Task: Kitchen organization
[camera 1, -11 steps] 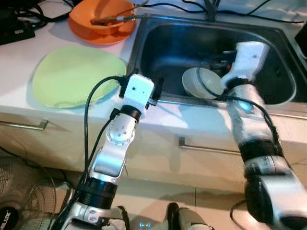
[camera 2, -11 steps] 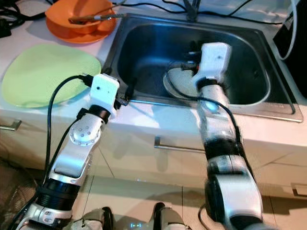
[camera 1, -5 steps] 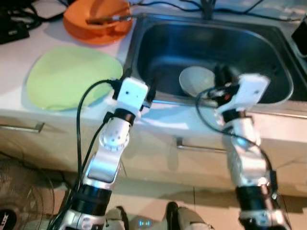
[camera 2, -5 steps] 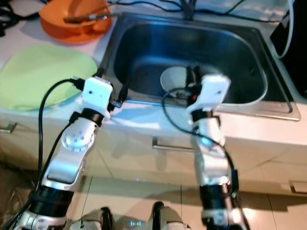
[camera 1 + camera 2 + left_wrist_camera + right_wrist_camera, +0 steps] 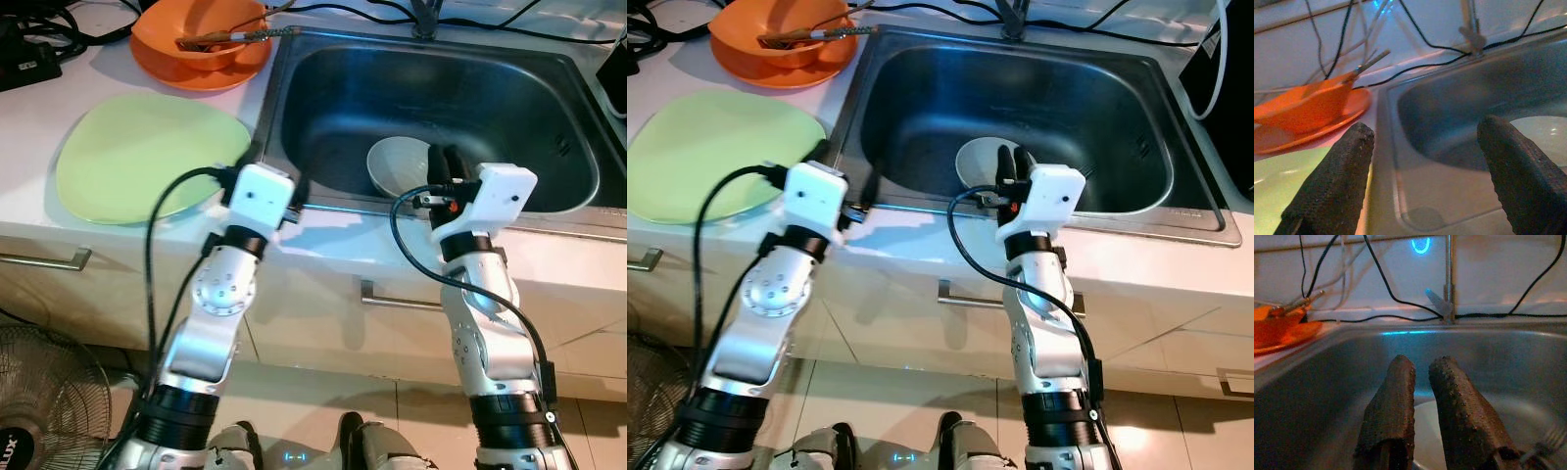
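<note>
Black cables (image 5: 59,24) behind; floor fan (image 5: 44,392) below.

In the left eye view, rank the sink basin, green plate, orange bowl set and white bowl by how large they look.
1. Sink basin, clearly largest.
2. Green plate.
3. Orange bowl with its plate; it sits farther back and is cut by the frame edge, so its gap to the green plate is unsure.
4. White bowl, smallest, partly behind the right gripper.
</note>
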